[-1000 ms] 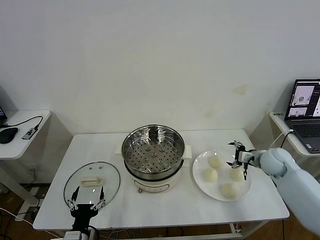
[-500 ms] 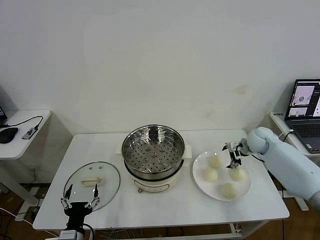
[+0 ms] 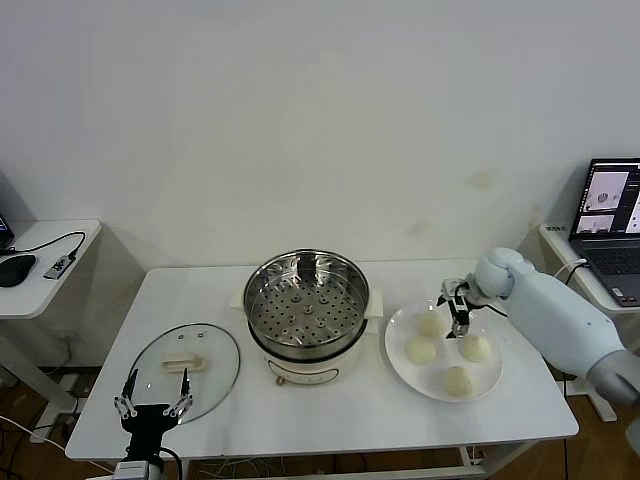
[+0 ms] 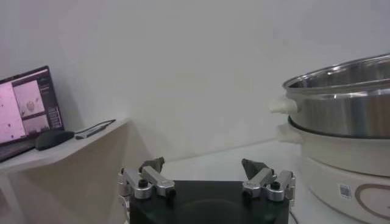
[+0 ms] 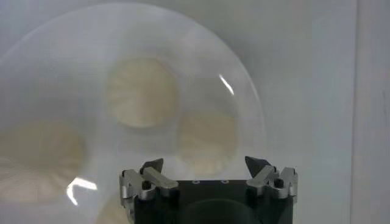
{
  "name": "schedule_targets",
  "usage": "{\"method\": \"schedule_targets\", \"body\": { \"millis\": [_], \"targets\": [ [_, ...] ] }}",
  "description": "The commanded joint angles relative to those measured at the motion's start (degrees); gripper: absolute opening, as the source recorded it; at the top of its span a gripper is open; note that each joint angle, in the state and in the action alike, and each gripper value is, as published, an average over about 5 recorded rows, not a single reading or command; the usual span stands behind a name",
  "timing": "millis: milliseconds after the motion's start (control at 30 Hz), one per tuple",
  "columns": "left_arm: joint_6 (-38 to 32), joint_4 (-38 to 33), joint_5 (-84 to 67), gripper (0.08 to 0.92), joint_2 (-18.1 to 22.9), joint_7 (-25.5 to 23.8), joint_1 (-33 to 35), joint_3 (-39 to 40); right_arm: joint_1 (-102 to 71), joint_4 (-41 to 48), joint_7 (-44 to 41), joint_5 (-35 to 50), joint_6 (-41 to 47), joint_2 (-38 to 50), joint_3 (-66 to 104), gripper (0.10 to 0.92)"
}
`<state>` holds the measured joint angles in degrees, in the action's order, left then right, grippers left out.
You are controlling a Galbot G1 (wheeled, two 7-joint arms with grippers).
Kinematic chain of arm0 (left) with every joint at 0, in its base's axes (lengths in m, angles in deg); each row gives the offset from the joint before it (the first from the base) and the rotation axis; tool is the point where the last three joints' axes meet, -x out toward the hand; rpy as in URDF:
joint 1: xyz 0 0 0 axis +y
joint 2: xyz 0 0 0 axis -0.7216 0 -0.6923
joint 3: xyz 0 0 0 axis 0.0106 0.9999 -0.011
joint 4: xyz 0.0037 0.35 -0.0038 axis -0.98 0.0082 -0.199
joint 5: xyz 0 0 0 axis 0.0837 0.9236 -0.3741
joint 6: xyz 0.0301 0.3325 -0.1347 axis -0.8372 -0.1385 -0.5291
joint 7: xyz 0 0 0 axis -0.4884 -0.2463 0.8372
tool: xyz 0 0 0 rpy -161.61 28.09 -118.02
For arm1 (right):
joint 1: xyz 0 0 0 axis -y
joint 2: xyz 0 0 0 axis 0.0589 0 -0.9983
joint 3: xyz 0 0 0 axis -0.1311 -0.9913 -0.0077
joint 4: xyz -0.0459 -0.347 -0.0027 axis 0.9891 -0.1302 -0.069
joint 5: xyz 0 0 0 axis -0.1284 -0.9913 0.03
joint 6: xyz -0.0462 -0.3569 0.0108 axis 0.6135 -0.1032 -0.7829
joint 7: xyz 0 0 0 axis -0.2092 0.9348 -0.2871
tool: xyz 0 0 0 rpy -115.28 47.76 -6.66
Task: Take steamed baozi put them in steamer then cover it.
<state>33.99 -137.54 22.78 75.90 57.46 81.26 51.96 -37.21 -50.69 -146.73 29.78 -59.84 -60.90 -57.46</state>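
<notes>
Several cream-white steamed baozi lie on a white plate to the right of the steamer: a rear one, a left one, a right one and a front one. My right gripper hovers open just over the plate, beside the rear bun, holding nothing. In the right wrist view the right gripper hangs above blurred buns. The steel steamer stands uncovered mid-table with a bare perforated tray. The glass cover lies flat to its left. My left gripper waits open at the table's front left.
The left wrist view shows the left gripper, the steamer's side, and a side table with a laptop and mouse. Another laptop sits on a stand at the far right. Bare tabletop lies in front of the steamer.
My right gripper has moved left and toward the back of the plate, ending beside the rear bun. My left gripper has drifted left. Both stay open.
</notes>
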Motion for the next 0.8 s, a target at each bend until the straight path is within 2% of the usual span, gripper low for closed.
{"method": "schedule_targets", "body": {
  "millis": [33, 300, 800],
  "targets": [
    [-0.1, 0.1, 0.6, 0.823, 0.0, 0.0, -0.1, -0.1, 1.2, 2.8, -0.4, -0.1, 0.2, -2.4, -1.4, 0.823],
    [-0.3, 0.2, 0.9, 0.823, 0.0, 0.0, -0.1, -0.1, 0.8, 4.0, -0.3, -0.5, 0.9, -3.3, -2.0, 0.804],
    [-0.4, 0.0, 1.1, 0.823, 0.1, -0.2, 0.1, -0.2, 1.5, 4.5, -0.3, -0.6, 1.7, -3.9, -2.9, 0.668]
  ]
}}
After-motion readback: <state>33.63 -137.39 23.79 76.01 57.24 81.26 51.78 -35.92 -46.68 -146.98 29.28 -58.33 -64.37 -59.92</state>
